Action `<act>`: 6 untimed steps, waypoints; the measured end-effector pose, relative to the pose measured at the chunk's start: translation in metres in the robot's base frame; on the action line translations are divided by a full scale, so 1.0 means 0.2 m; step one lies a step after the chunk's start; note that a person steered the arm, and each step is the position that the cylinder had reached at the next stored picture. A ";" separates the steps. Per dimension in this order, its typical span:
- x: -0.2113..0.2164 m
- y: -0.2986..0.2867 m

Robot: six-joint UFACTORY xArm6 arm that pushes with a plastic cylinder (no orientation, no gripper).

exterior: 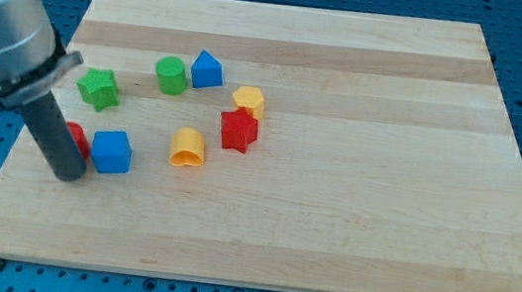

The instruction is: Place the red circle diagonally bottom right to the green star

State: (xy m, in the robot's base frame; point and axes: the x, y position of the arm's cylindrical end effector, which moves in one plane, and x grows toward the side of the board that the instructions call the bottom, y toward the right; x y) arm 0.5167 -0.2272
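- Red circle (76, 136) sits at seven o'clock of the green star (98, 88), touching the blue cube (112, 152).
- My tip (69, 175) presses its left edge; no claw fitted.

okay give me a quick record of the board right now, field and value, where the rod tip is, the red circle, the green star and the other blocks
tip: my tip at the view's lower left, against the red circle
red circle: red circle, mostly hidden behind the rod, touching the blue cube's left side
green star: green star, above the red circle
blue cube: blue cube
other blocks: green cylinder, blue block, yellow block, red star, orange block
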 end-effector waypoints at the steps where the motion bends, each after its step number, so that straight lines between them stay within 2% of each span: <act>1: -0.09 -0.02; 2: -0.04 -0.10; 3: -0.10 -0.26; 4: -0.25 -0.23; 5: -0.26 -0.07; 6: -0.28 -0.26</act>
